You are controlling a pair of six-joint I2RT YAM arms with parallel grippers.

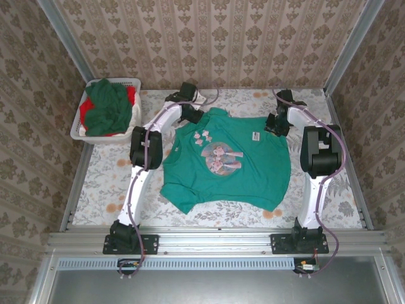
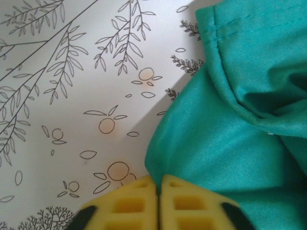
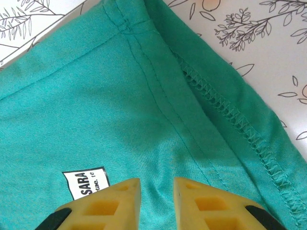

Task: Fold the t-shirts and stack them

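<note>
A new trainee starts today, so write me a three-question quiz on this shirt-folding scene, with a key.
1. True or false: the teal-green cloth t-shirt with the round chest print lies spread on the flower-printed table.
2. Which is shut? A: left gripper. B: right gripper. C: both.
3. Which colours are the shirts in the white slatted plastic basket?
Key: 1 true. 2 A; the right gripper is open over the t-shirt, beside its white label. 3 a dark green shirt and a red shirt.
</note>
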